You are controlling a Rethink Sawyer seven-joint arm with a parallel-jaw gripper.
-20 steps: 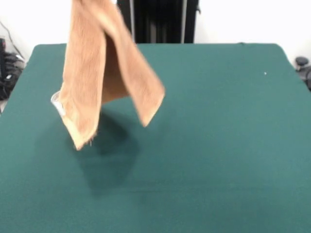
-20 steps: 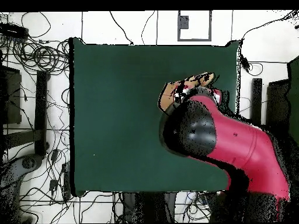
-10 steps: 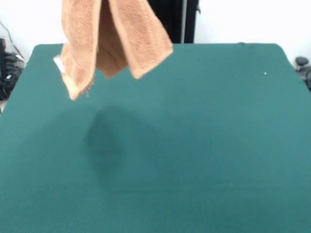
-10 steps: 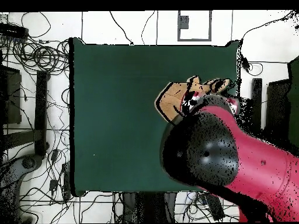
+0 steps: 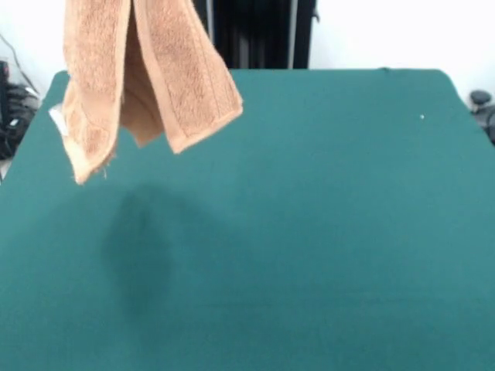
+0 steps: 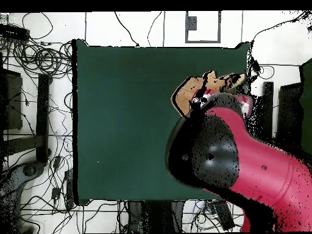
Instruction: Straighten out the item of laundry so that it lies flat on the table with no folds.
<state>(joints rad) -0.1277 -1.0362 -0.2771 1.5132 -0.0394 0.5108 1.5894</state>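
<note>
While the towel (image 5: pixel 139 81) hangs folded, long axis vertical, clear above the table (image 5: pixel 325 232), the jaws are closed on it.

Front camera faces across the table (image 5: pixel 325 232); overhead looks straight down

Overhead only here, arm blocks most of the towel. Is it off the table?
Observer: Yes. In the front view the towel hangs in the air, fully clear of the table. Its shadow lies on the felt below.
Operator: Flat or bunched?
Observer: Neither. It drapes in several folded panels, with the lower corners hanging at different heights.
Operator: Anything else showing on it?
Observer: A small white label sticks out at the edge on the picture's left.
</note>
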